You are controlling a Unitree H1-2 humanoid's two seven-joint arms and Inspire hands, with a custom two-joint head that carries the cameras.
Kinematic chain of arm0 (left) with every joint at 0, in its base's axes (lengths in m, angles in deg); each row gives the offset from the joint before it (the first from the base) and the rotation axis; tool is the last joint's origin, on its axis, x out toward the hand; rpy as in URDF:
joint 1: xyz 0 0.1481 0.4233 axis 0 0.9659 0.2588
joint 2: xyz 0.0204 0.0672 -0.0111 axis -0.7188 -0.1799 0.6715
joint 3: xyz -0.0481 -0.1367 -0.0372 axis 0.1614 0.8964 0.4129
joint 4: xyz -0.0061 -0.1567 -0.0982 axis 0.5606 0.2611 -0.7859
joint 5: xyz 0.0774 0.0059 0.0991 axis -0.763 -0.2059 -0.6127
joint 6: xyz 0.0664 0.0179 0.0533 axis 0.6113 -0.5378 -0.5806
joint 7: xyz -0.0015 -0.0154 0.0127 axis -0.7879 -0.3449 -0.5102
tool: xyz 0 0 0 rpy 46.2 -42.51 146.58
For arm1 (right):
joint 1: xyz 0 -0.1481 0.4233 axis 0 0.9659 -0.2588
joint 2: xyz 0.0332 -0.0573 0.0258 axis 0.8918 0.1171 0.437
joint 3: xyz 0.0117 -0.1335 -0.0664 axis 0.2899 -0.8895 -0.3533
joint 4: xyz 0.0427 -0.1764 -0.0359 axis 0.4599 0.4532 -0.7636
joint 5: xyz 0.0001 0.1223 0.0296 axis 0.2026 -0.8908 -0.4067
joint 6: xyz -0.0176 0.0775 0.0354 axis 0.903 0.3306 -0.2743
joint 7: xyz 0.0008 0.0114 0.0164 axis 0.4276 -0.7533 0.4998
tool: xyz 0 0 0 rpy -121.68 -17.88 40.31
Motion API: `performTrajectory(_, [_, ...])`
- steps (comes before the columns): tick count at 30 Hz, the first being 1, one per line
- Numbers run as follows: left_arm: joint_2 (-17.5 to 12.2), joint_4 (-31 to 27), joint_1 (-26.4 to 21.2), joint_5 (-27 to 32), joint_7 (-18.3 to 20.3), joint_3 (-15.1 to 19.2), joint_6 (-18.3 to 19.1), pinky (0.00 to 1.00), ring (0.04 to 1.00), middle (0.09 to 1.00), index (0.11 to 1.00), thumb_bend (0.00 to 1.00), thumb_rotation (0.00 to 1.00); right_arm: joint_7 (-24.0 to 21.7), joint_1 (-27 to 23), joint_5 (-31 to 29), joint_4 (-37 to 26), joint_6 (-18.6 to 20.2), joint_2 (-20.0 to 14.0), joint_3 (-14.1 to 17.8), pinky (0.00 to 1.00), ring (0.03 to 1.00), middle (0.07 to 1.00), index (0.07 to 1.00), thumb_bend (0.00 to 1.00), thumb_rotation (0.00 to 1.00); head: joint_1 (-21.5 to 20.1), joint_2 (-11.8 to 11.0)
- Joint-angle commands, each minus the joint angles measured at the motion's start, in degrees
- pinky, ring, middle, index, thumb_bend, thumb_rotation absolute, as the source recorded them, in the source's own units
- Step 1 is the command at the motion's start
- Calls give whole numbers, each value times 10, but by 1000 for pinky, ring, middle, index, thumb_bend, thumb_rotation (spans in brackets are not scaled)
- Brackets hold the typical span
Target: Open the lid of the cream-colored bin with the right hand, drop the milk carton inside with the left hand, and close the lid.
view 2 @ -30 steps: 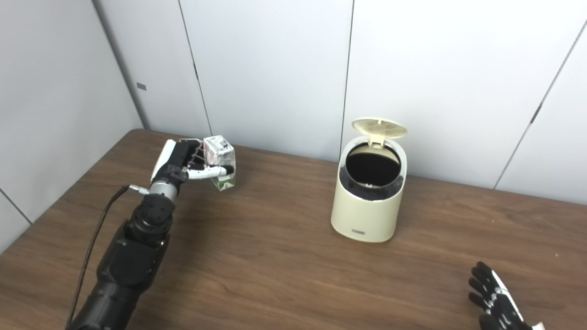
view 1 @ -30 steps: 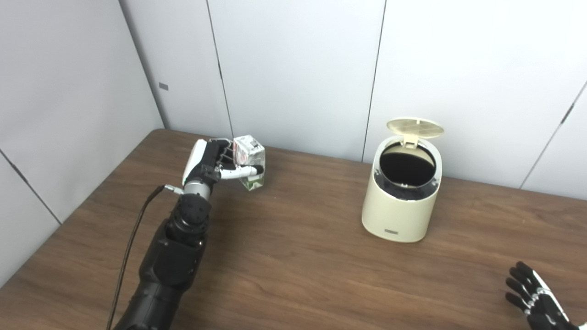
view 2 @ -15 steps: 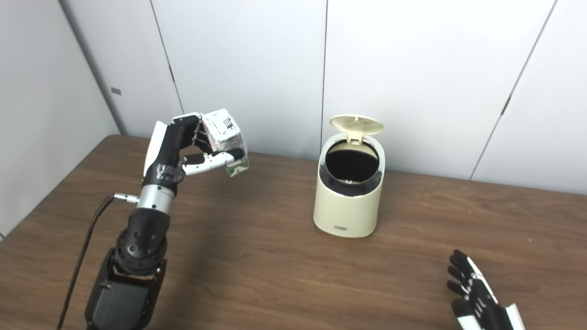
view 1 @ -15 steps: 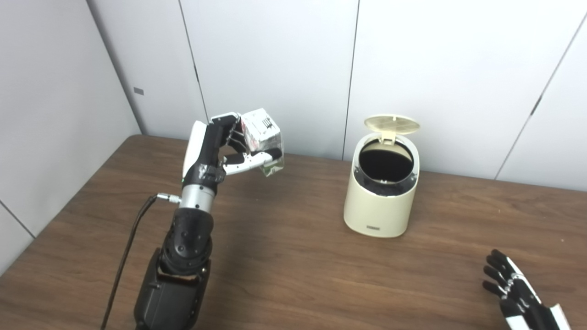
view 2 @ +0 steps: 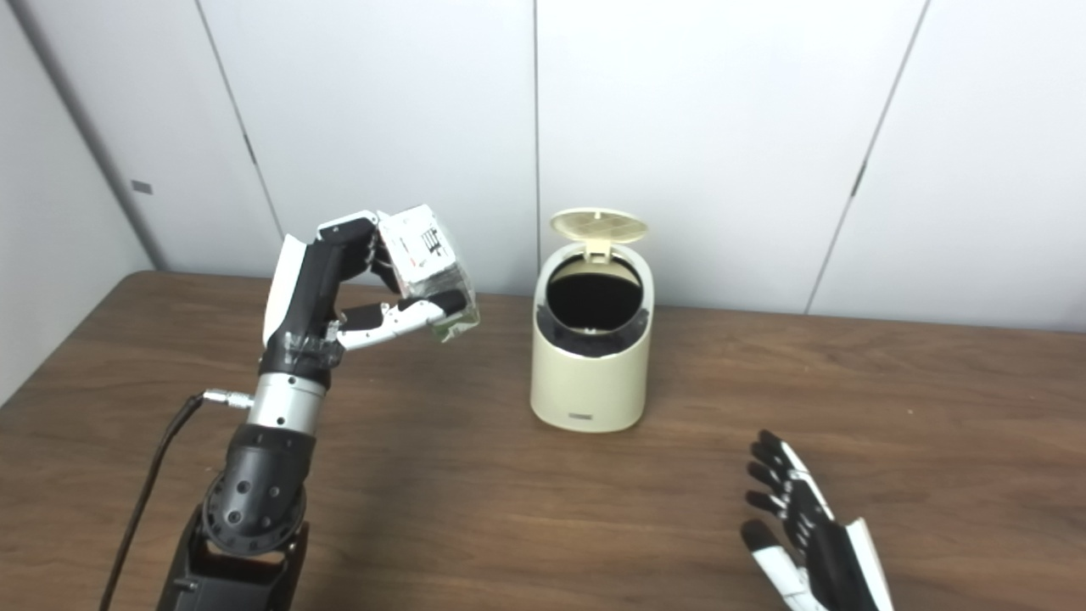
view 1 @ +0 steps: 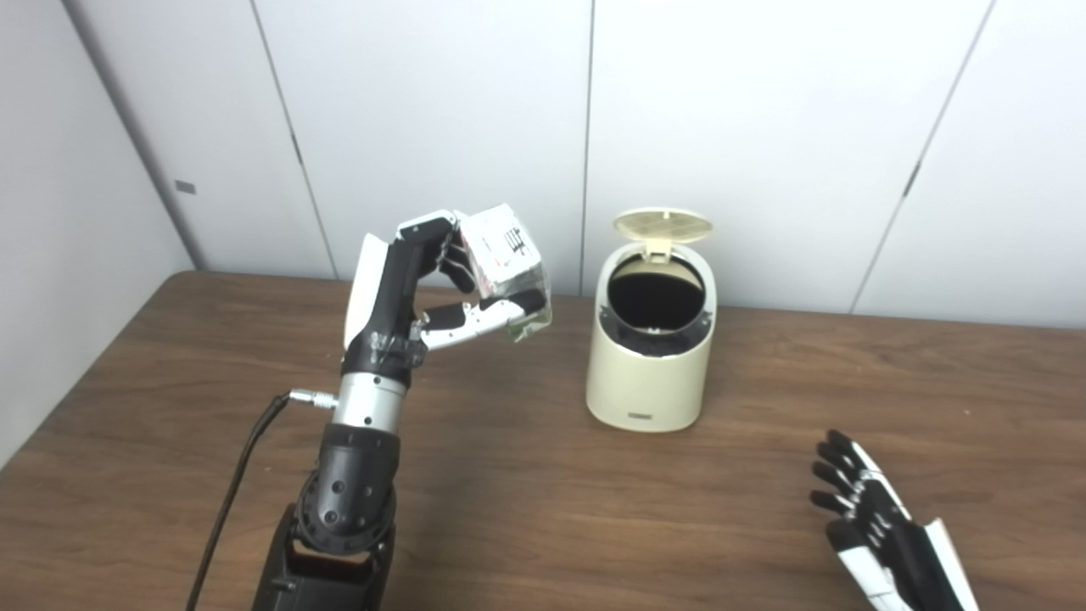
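milk carton (view 1: pixel 507 270): small white box, dark print on top, green at base, tilted, held above table | left hand (view 1: pixel 407 293): fingers and thumb clamped on carton, at 9 o'clock of bin (view 1: pixel 649 373) | lid (view 1: pixel 663 226): raised | right hand (view 1: pixel 882 543): fingers spread, holding nothing, at 5 o'clock of bin

A brown wooden table (view 1: pixel 526 509) carries the open cream-colored bin (view 1: pixel 649 373).

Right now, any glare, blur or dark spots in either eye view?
Left eye view: sharp, even light; bin interior reads solid black, contents unreadable. Right eye view: left robot hand casts a soft shadow on the table; print on the milk carton is too soft to read.
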Motion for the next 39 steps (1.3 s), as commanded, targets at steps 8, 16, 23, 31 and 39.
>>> performTrajectory(8, [19,70,-78,-25,-23,-21,-88,360,421,504,486,502,0,22,-5,36,-60,33,30,-13,794,878,896,904,607,831,-38,-1])
performTrajectory(16, [34,158,-120,-48,-46,-30,-139,359,416,504,491,502,0,36,-6,64,-66,41,43,-27,791,879,905,913,583,837,-53,-8])
performTrajectory(23, [43,194,-144,-51,-49,-35,-159,356,409,496,504,501,0,43,-10,75,-72,48,48,-30,771,861,898,912,602,845,-59,-5])
performTrajectory(31, [49,237,-167,-63,-61,-40,-183,374,419,502,496,502,0,49,-12,72,-73,44,53,-34,764,864,900,919,561,818,-60,-6])
performTrajectory(39, [54,259,-178,-89,-85,-51,-211,362,412,502,499,501,0,51,-13,72,-71,49,51,-34,766,861,901,917,560,818,-55,-9])
